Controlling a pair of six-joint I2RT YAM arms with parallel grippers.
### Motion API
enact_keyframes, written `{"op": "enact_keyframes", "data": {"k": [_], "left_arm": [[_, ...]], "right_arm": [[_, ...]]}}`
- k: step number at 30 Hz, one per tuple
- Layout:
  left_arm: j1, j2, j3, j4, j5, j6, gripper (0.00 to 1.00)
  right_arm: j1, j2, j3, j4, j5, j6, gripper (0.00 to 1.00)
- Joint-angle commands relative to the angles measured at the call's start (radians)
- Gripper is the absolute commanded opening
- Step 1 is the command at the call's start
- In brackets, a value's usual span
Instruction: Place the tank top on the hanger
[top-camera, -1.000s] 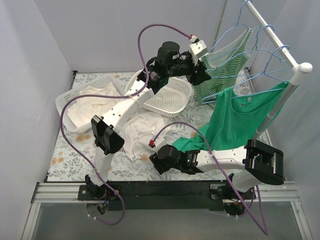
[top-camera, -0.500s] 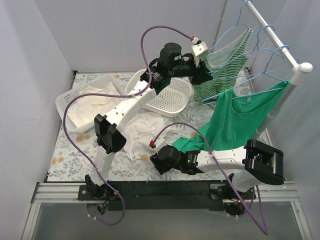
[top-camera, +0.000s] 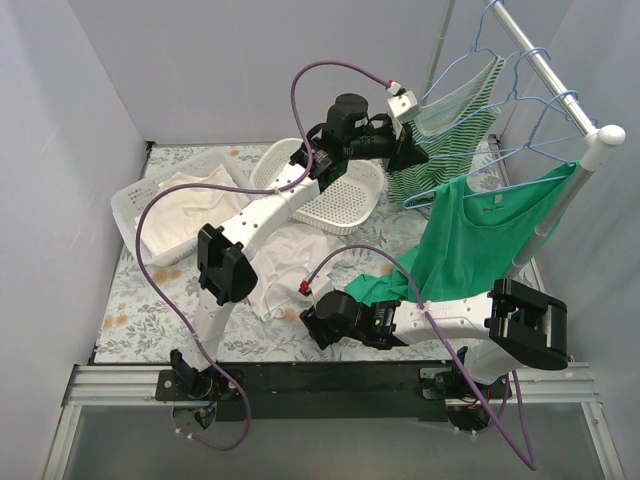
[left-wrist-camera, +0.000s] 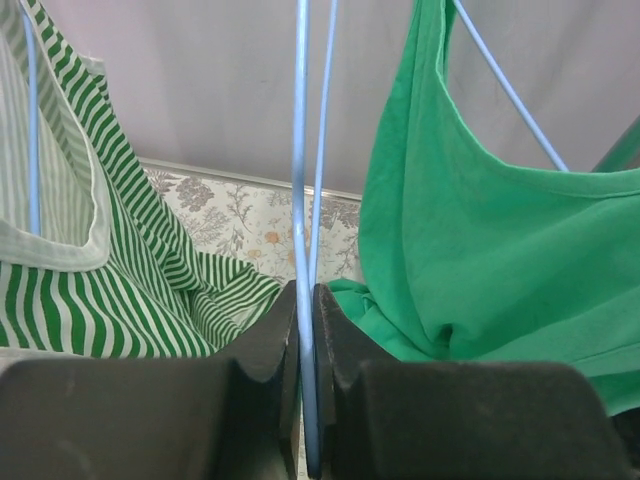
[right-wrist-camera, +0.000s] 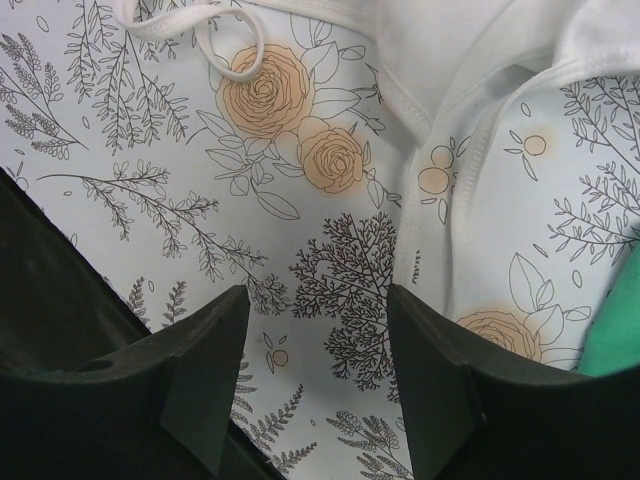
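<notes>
Closure on the left: seen from above, left gripper lowered a touch nearer the rail and drawn from half-spread a second ago to clenched. White tank top crumpled on the surface beside the right gripper, gripped by neither arm. Suggests frame secured first, cloth yet to come.

Left wrist: fingers pinched on the hanger, thin smooth light-blue wire. Two strands running up side by side between the striped top and the green top, both soft and draped.

Right wrist: fingers spread, grasping nothing, hovering over floral print. White hem and a narrow looped strap of thin limp cloth just ahead.
</notes>
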Motion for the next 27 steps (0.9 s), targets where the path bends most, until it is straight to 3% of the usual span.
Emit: {"op": "enact_keyframes", "data": {"k": [1, 14, 20, 27], "left_arm": [[-0.004, -0.082, -0.056, 0.125, -0.018, -0.043, 0.00], [-0.004, -0.241, -0.224, 0.333, -0.137, -0.076, 0.00], [-0.004, -0.272, -0.207, 0.227, -0.149, -0.035, 0.00], [0.010, -0.424, -0.404, 0.178, -0.163, 0.017, 0.00]], "right_arm": [[0.003, -0.011, -0.003, 0.020, 0.006, 0.009, 0.66], [0.003, -0.008, 0.010, 0.008, 0.028, 0.000, 0.66], [0.003, -0.002, 0.023, -0.004, 0.032, -0.003, 0.66], [0.003, -0.022, 0.023, -0.026, 0.050, -0.011, 0.66]]}}
